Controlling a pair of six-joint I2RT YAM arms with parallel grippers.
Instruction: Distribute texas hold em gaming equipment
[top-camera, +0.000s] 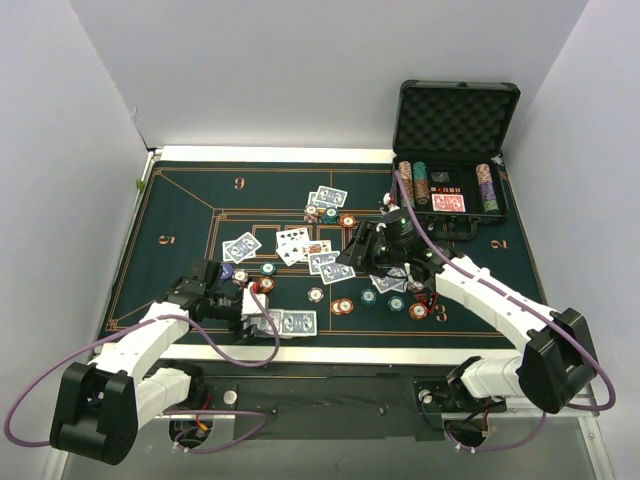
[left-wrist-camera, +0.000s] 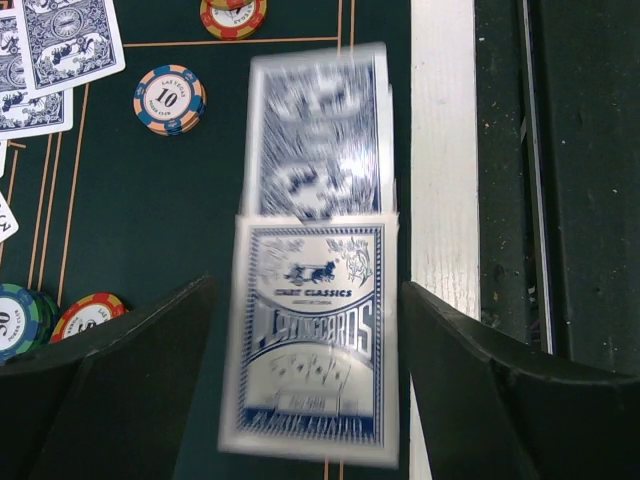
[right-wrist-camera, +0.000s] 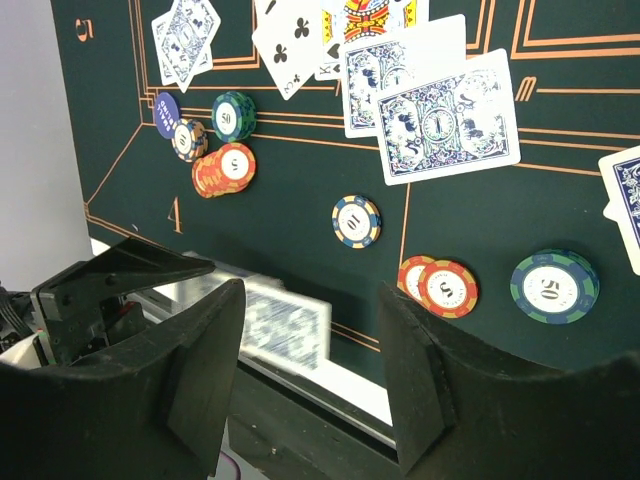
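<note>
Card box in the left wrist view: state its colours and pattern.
The card box is white with ornate blue print; the left wrist view shows it best.

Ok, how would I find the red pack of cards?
Find the open black case at the green mat's far right corner. Between its chip rows lies the red pack. Every card back out on the mat is blue.

Two arms (top-camera: 150, 345) — one black case (top-camera: 455, 110), two card boxes (left-wrist-camera: 315, 330); chips (right-wrist-camera: 357, 221), cards (right-wrist-camera: 448, 118) uncountable.
</note>
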